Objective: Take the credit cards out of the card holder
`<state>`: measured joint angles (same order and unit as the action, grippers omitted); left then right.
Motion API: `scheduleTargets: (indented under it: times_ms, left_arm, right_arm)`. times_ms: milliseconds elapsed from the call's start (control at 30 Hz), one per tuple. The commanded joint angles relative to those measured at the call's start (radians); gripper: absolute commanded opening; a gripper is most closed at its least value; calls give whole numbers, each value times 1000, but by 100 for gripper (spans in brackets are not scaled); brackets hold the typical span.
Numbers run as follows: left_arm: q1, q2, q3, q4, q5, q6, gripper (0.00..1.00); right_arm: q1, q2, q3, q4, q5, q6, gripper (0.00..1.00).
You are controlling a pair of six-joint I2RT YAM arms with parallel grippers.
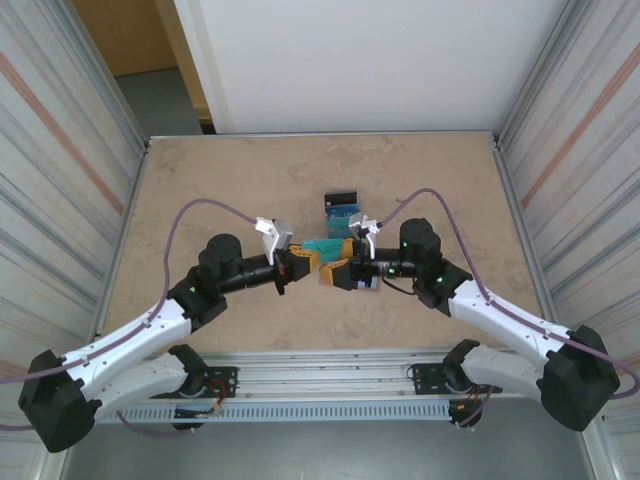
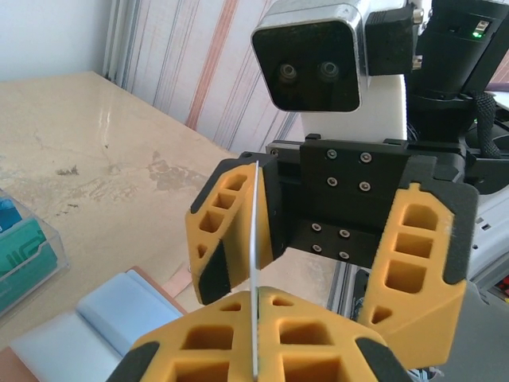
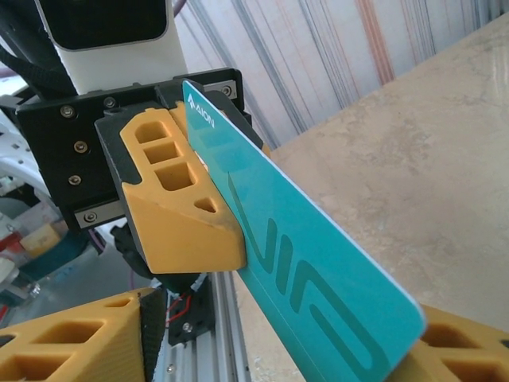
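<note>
I watched the left gripper (image 2: 254, 338) pinching the thin teal-green plastic card (image 3: 306, 267) at the middle of the top view, raised above the beige tabletop (image 1: 230, 190). The right gripper (image 1: 338, 272) stood spread around the card's free end. The salmon folding card holder (image 2: 119, 314) lay open at the lower left of the left wrist view

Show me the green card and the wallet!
teal card (image 3: 310, 255): right wrist view, on the middle of its printed face.
card holder (image 2: 127, 310): left wrist view, on a blue-grey inner pocket.
</note>
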<state>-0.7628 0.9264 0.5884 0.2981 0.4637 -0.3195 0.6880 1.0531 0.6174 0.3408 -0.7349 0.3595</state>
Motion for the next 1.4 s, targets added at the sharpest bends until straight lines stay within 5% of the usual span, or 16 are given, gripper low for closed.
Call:
scheduleTargets:
  times_ms: [0,233,300,467,567,700,1067,1367]
  left_arm:
    - [4,-14,-14,38,18,-11,0]
    - [4,-18,-12,21,30,-16,0]
    - [3,-12,0,-2,46,-12,1]
    - [3,-21,70,-137,65,68,48]
    - [5,-54,121,-250,18,156,63]
    - [5,-68,219,-404,-20,301,63]
    - [5,170,488,-674,148,545,63]
    - [5,298,562,-766,267,635,38]
  right_arm:
    - [8,-37,27,13,-12,-20,43]
    - [7,-124,20,-38,16,-35,0]
    - [10,-141,35,-82,21,-54,0]
    - [17,-173,93,-279,65,-138,0]
    - [23,-188,119,-394,97,-189,0]
    - [28,-198,148,-519,127,-246,0]
    - [47,-162,209,-657,143,-314,0]
    - [50,-153,212,-656,134,-326,0]
